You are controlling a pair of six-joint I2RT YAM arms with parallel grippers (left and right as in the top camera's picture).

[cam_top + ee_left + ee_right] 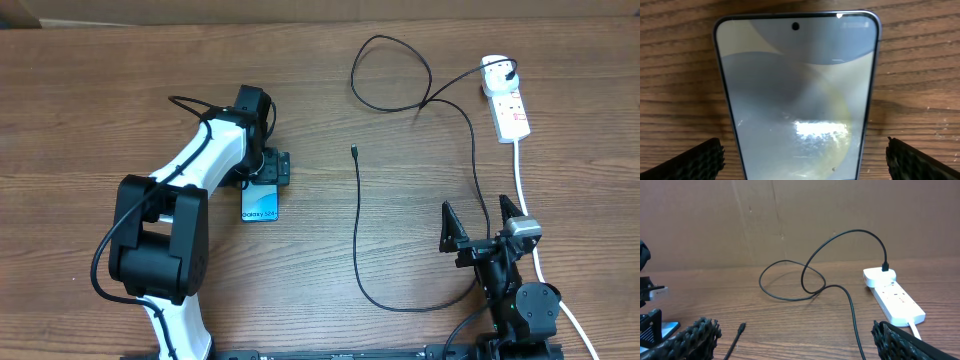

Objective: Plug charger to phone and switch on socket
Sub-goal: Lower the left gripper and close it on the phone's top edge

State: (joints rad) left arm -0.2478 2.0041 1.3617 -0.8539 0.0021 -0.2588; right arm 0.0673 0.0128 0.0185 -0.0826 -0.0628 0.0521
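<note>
Wide open, my left hand (268,170) sits low over the phone (260,203) with nothing in its grip. In the wrist view a finger shows on either side of the screen, each clear of the phone's edges. I have it placed that way so that closing would pinch the phone across its width and steady it. The phone lies flat and screen up on the tabletop (100,100), left of centre, with its upper part hidden under the hand in the overhead view. The camera hole shows at the end far from my wrist, so I judge the charging port to be at the near end, which sticks out clear of the hand.

My right hand (480,228) is spread just as wide and holds nothing. It waits at the near right of the tabletop, raised and looking across at the work. The charger (358,230) is a thin black cable that loops past this hand. Its connector tip (354,151) lies loose on the wood between the phone and the socket (508,105), well apart from the phone. Its plug (510,70) already stands in the far end of the socket, which lies at the far right with its white lead (522,180) running back beside my right hand.

Neither step is done. I reckon the right hand should fetch the tip, which is small and lies flat, so it needs a careful pinch.
</note>
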